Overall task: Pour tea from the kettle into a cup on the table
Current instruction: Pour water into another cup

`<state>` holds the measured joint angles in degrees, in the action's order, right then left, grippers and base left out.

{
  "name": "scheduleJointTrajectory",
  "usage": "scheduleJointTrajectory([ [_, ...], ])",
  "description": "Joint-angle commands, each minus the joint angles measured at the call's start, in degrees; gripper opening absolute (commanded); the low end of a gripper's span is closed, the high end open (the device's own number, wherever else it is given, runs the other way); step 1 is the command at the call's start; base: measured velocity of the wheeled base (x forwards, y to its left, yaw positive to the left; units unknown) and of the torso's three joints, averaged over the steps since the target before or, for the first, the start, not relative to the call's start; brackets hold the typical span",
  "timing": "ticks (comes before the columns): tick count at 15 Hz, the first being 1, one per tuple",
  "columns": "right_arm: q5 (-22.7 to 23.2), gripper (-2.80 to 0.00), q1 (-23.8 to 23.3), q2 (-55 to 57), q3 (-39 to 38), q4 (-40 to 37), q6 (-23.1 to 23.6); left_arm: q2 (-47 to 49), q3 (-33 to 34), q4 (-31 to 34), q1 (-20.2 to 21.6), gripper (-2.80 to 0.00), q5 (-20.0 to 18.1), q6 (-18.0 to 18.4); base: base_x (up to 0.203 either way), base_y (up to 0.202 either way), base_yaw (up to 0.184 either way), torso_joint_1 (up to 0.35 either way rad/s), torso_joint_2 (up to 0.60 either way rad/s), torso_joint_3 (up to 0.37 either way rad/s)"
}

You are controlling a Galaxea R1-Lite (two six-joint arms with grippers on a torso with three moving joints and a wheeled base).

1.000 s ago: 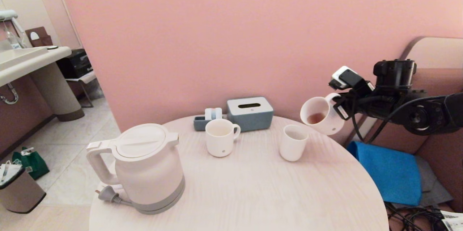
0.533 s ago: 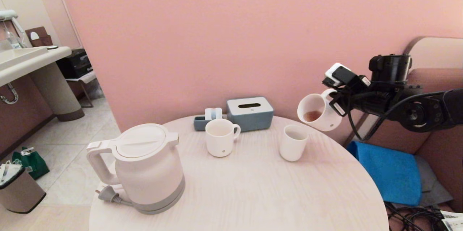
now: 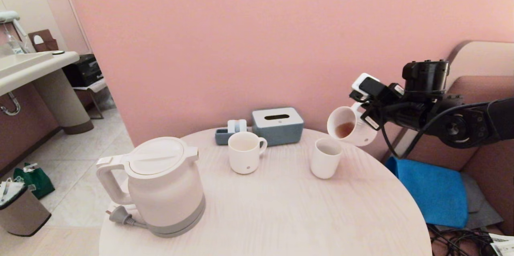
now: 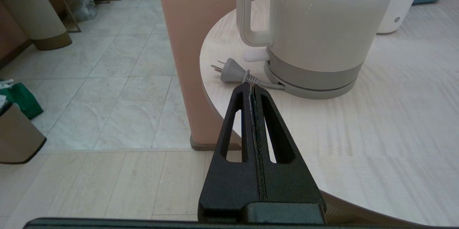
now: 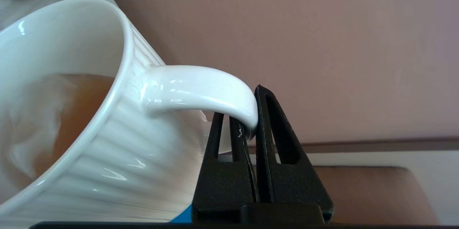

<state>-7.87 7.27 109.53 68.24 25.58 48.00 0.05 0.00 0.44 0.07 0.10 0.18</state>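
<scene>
Right gripper (image 5: 251,128): you are looking at it pinching the handle of a ribbed white mug (image 3: 349,126), the two black fingers (image 5: 229,164) closing on the loop from both sides. It is holding the mug in the air past the table's far right edge.
Ribbed mug: it is tilting hard, mouth turned toward the table and down, directly above and behind the slim white cup (image 3: 325,158). The two are not touching.
Tea (image 3: 344,129): reddish-brown liquid is pooling against the lower inner wall of the tilted mug. In the right wrist view it is lying close to the rim (image 5: 43,121). You can see none running out.
Left gripper (image 4: 251,89): its fingers are pressing flat together with nothing between them. It is hanging low off the table's near left edge, tips pointing at the grey plug (image 4: 231,72) and cord.
Kettle (image 3: 160,185): it is standing upright on the near left of the table, lid closed, handle facing left, untouched by either arm.
Cup (image 3: 244,152): the wide mug with the small grey mark is sitting upright near the table's middle, handle to the right, just in front of the grey tissue box (image 3: 278,125).
Table (image 3: 281,216): the round pale wood top is carrying the kettle, both standing cups, the tissue box and a small grey tray (image 3: 223,135).
</scene>
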Motion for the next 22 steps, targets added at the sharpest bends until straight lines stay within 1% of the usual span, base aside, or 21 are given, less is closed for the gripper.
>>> scheduleJointTrajectory([
  [1, -0.51, -2.80, 0.87, -0.08, -0.04, 0.18, 1.07, 0.04, 0.00, 0.00, 0.01, -2.80, -0.01, -0.01, 0.000, 0.000, 0.000, 0.000, 0.00, 0.000],
  [4, -1.51, -2.80, 2.04, -0.02, -0.04, 0.26, 3.56, 0.04, 0.00, 0.00, 0.01, -2.80, -0.01, -0.01, 0.000, 0.000, 0.000, 0.000, 0.00, 0.000],
  [7, -2.31, -2.80, 2.30, 0.01, -0.04, 0.26, 8.87, 0.04, 0.00, 0.00, 0.01, -2.80, -0.01, -0.01, 0.000, 0.000, 0.000, 0.000, 0.00, 0.000],
  [10, -2.41, -2.80, 2.39, 0.07, -0.04, 0.35, 12.16, 0.04, 0.00, 0.00, 0.01, -2.80, -0.01, -0.01, 0.000, 0.000, 0.000, 0.000, 0.00, 0.000],
  [16, -3.13, -2.80, 3.44, 0.07, 0.40, 0.53, 15.31, 0.04, 0.00, 0.00, 0.01, -2.80, -0.01, -0.01, 0.000, 0.000, 0.000, 0.000, 0.00, 0.000],
  [18, -3.20, -2.80, 3.50, 0.07, 0.58, 0.61, 17.51, 0.04, 0.00, 0.00, 0.01, -2.80, -0.01, -0.01, 0.000, 0.000, 0.000, 0.000, 0.00, 0.000],
  [22, -3.20, -2.80, 3.89, 0.42, 2.08, 0.60, 20.19, 0.04, 0.00, 0.00, 0.01, -2.80, -0.01, -0.01, 0.000, 0.000, 0.000, 0.000, 0.00, 0.000],
])
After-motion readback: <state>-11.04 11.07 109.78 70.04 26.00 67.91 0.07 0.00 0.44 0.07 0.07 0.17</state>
